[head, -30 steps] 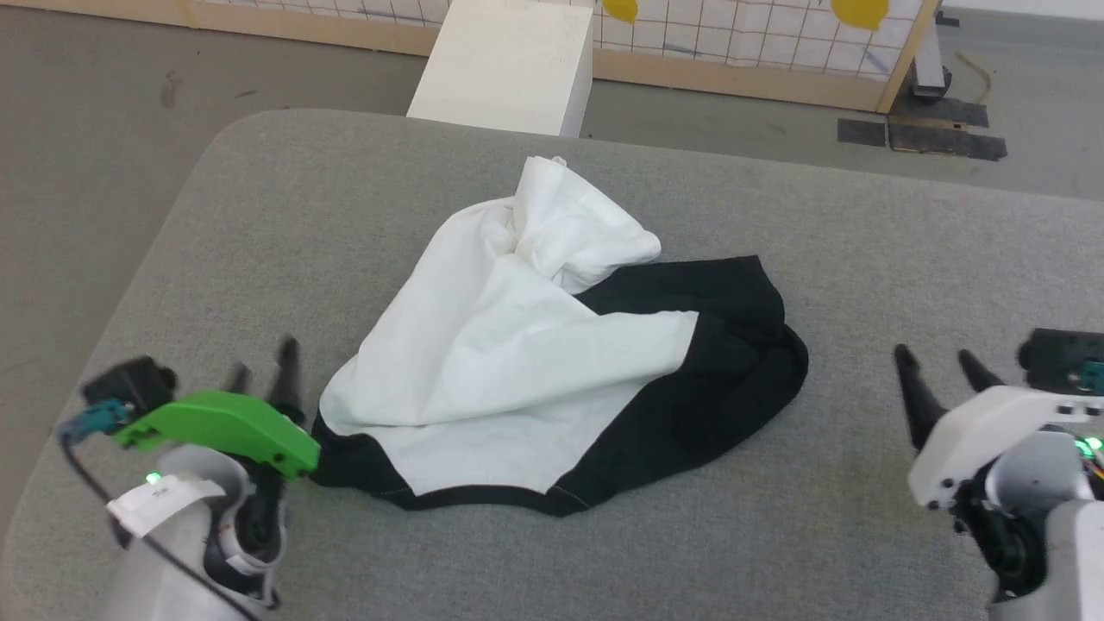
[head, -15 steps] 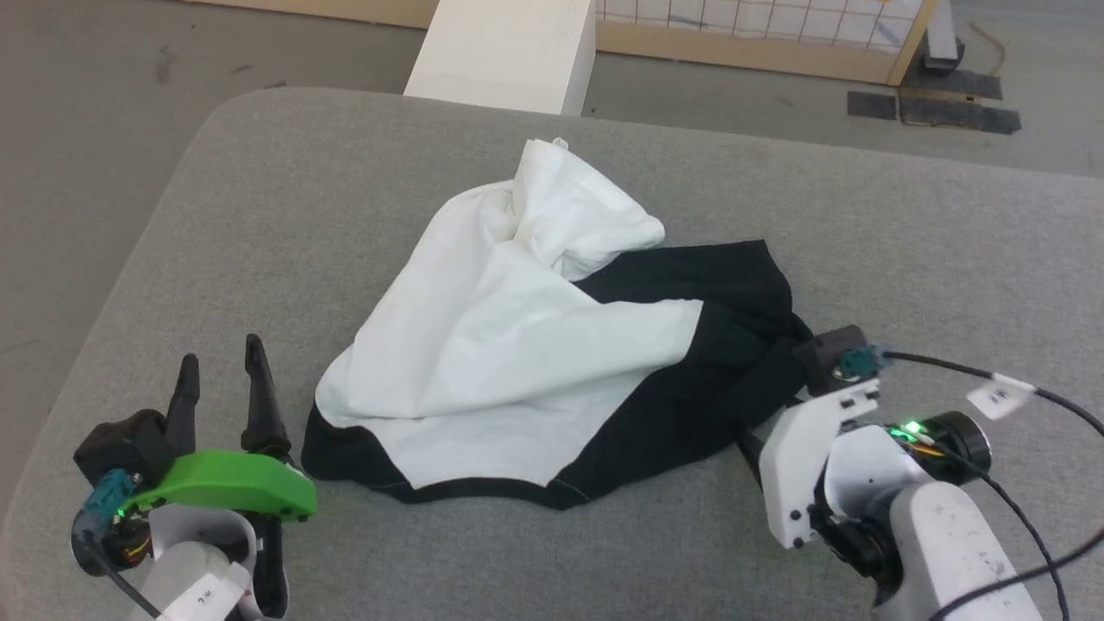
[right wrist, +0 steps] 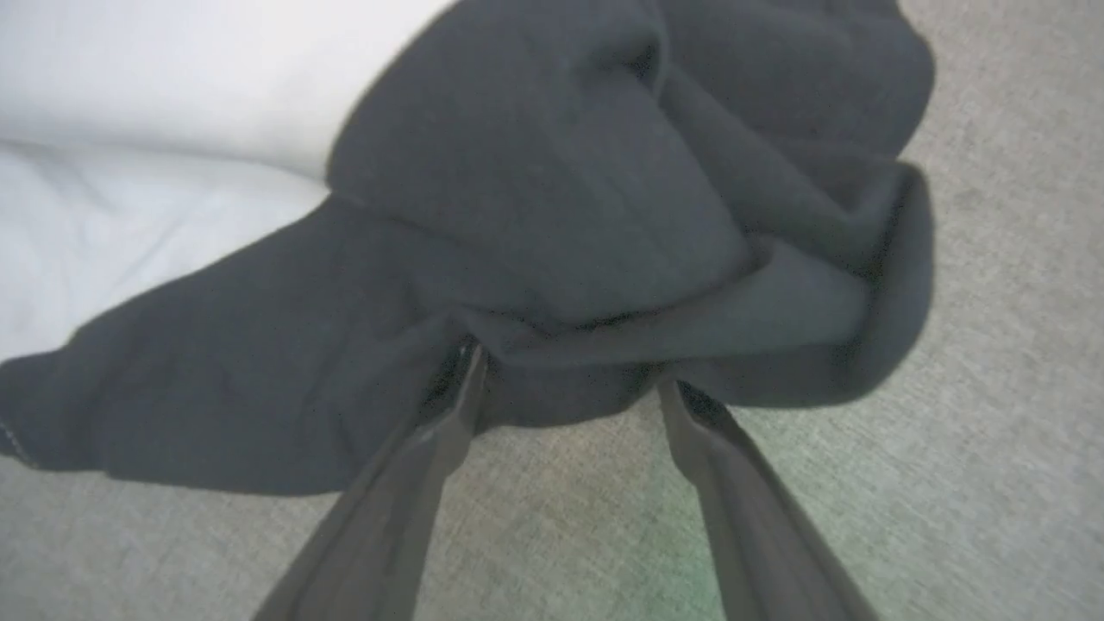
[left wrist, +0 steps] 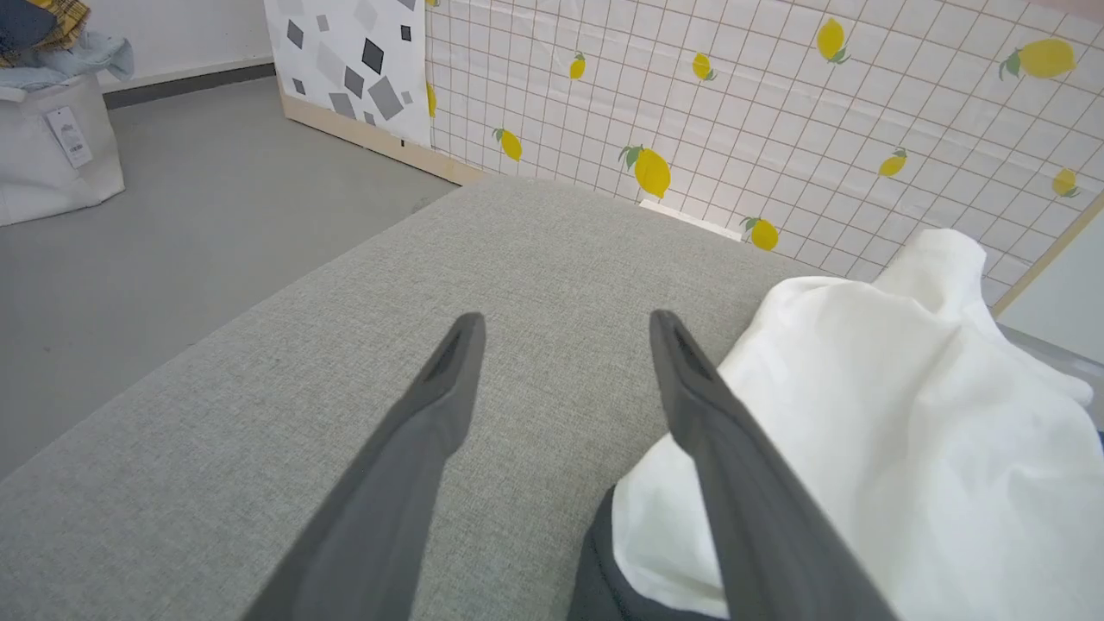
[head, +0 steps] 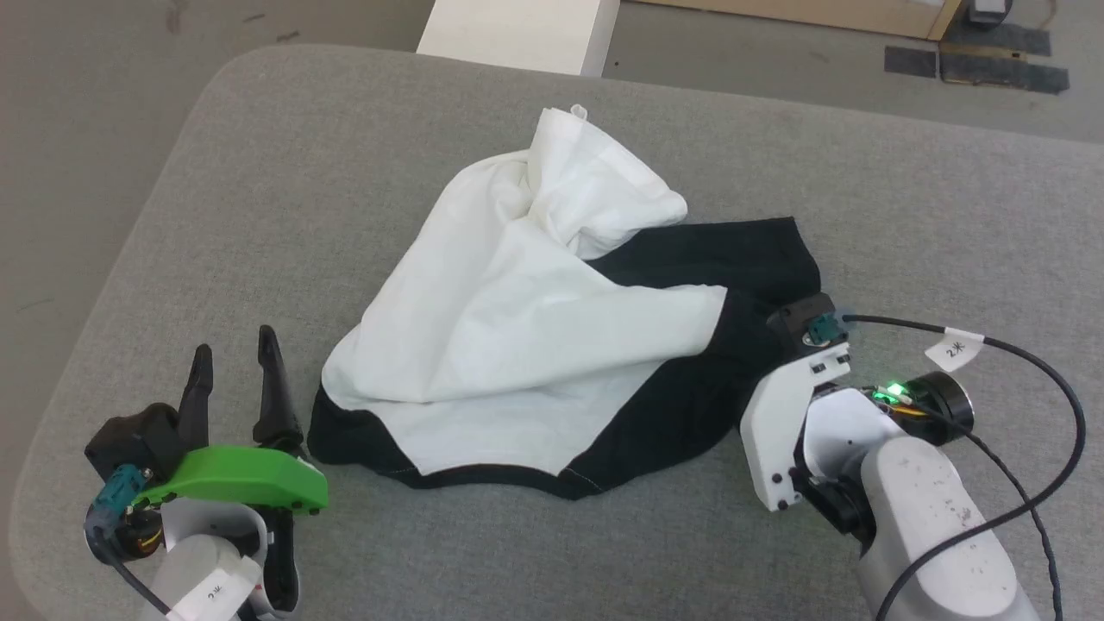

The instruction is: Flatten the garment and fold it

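The white cotton T-shirt with black sleeves (head: 517,345) lies crumpled in the middle of the grey fabric-covered table (head: 259,172). Its white body is heaped toward the far side, and the black cloth is bunched on the robot's right and runs along the near edge. No print shows, so I cannot tell which face is up. The right gripper (right wrist: 569,375) has its two dark fingers spread wide. Their tips sit right at the rim of the bunched black fold, touching it or very nearly so, with nothing pinched between them. The left gripper (head: 235,345) is just beside the garment's near-left black corner, jaws likewise apart and empty, fingers pointing away over the bare table. This looks like the start of flattening, with each arm lining up on an outer edge. To do it well, I'd say the right fingers should slide low along the table so that one goes under the fold. They should then close on the outermost black layer alone, not the whole wad. The left one needs to turn in toward the corner and take the hem the same way. With both holds made, lifting slightly and drawing the two edges apart should let the white heap unroll. The risk is catching several layers at once and only dragging the lump sideways.
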Tool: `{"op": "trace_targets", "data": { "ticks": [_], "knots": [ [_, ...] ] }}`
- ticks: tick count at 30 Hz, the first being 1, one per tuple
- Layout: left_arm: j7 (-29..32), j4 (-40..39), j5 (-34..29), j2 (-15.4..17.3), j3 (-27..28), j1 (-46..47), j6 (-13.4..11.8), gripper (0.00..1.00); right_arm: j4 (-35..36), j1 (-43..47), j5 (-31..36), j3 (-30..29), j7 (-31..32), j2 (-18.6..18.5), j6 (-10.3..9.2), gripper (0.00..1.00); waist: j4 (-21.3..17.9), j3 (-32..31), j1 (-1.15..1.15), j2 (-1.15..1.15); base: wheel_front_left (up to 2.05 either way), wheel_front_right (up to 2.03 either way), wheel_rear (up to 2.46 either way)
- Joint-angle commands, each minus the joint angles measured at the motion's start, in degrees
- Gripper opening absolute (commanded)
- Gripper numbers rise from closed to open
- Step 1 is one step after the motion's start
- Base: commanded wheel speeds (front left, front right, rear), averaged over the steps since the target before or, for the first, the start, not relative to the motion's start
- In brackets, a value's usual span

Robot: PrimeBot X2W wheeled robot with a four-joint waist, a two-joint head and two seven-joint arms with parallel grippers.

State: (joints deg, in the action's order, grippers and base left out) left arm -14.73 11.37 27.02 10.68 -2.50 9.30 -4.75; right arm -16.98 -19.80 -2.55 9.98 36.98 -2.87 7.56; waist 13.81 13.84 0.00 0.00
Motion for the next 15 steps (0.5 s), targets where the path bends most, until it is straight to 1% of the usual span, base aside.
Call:
{"op": "trace_targets", "data": {
  "ticks": [1,2,3,4,9,13,15],
  "knots": [
    [-0.26,0.27,-0.56,-0.36,0.42,1.13,0.51,1.00,-1.56,-0.43,-0.18,0.44,-0.10,-0.01,-0.08,0.81,0.12,0.42,0.00,0.00,0.00,0.00,0.00],
    [-0.26,0.46,-0.69,-0.54,0.62,1.19,0.70,1.00,-2.18,-0.65,-0.32,0.52,-0.13,-0.01,-0.08,0.20,0.06,0.52,0.00,0.00,0.00,0.00,0.00],
    [-0.26,0.61,-0.77,-0.66,0.76,1.23,0.87,1.00,-2.47,-0.86,-0.40,0.61,-0.38,-0.01,-0.08,0.03,0.00,0.60,0.00,0.00,0.00,0.00,0.00],
    [-0.26,0.69,-0.92,-0.80,0.98,1.29,1.07,1.00,-2.69,-1.06,-0.62,0.67,-0.83,-0.01,-0.08,0.00,-0.07,0.66,0.00,0.00,0.00,0.00,0.00],
    [-0.27,1.48,-1.48,-1.14,1.56,1.45,1.91,1.00,-1.30,-1.23,-2.64,-1.49,-2.81,-0.01,-0.08,0.00,-0.77,0.37,0.00,0.00,0.00,0.00,0.00],
    [-0.27,1.97,-1.89,-1.39,1.89,1.33,2.29,1.00,3.19,0.65,-3.23,-6.17,-3.58,-0.03,-0.08,0.00,-1.84,-0.62,0.00,0.00,0.00,0.00,0.00],
    [-0.27,2.19,-2.01,-1.37,2.02,1.24,2.50,1.00,6.22,2.55,-3.30,-9.89,-2.94,-0.25,-0.08,0.00,-2.47,-1.08,0.00,0.00,0.00,0.00,0.00]
  ]
}}
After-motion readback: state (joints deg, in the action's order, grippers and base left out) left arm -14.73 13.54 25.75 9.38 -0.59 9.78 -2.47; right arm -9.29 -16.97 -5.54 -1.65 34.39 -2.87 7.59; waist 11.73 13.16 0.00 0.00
